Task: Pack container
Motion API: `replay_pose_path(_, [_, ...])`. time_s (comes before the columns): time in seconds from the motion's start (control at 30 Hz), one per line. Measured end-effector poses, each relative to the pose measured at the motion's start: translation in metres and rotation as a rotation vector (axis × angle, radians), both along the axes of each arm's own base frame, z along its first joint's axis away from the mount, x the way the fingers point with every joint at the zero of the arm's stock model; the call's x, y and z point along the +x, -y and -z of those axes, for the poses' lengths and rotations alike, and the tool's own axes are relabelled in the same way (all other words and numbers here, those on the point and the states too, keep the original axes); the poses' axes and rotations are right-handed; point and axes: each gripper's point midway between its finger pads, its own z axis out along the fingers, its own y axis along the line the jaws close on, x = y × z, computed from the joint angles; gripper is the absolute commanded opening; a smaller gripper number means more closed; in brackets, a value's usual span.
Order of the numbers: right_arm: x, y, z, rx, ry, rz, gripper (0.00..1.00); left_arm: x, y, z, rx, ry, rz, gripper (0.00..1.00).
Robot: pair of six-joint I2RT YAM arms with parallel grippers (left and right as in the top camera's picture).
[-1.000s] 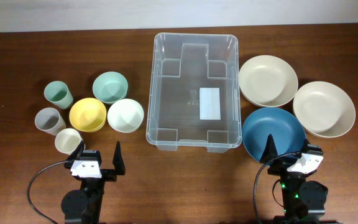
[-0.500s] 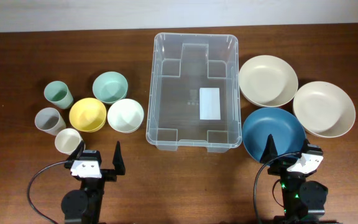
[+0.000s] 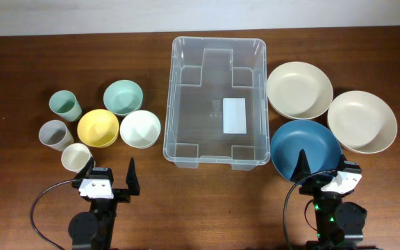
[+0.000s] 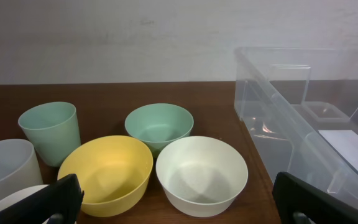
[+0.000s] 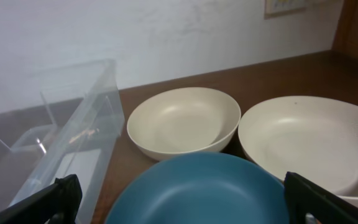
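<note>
The clear plastic container [image 3: 216, 101] stands empty at the table's middle, a white label on its base; it also shows in the left wrist view [image 4: 309, 130] and the right wrist view [image 5: 55, 137]. Left of it stand a green bowl [image 3: 122, 96], a yellow bowl [image 3: 97, 128], a white bowl [image 3: 139, 129], a green cup [image 3: 65, 105], a grey cup [image 3: 54, 134] and a cream cup [image 3: 76, 157]. Right of it lie a blue bowl [image 3: 305, 148] and two cream bowls [image 3: 299, 89] [image 3: 362, 121]. My left gripper [image 3: 110, 175] is open and empty near the cream cup. My right gripper [image 3: 323, 170] is open and empty at the blue bowl's near edge.
A white wall runs behind the table's far edge [image 3: 82, 33]. Bare wood lies along the front [image 3: 207, 201] between the two arms.
</note>
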Motion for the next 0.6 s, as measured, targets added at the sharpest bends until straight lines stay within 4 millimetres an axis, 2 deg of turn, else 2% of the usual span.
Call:
replay_pose_path(0.13, [0.0,0.002,-0.003,0.002,0.011,0.009,0.99,0.0,0.0,0.0,0.0,0.0,0.0,1.0])
replay_pose_path(0.33, [0.001,0.006,-0.02,0.004,0.083,0.033,0.99,0.0,0.0,0.0,0.0,0.0,0.0,1.0])
replay_pose_path(0.5, [0.002,0.019,-0.014,-0.003,0.025,0.113,0.99,0.0,0.0,0.0,0.0,0.0,0.0,1.0])
replay_pose_path(0.6, [0.009,0.028,-0.018,-0.008,-0.037,0.157,0.99,0.0,0.0,0.0,0.0,0.0,0.0,1.0])
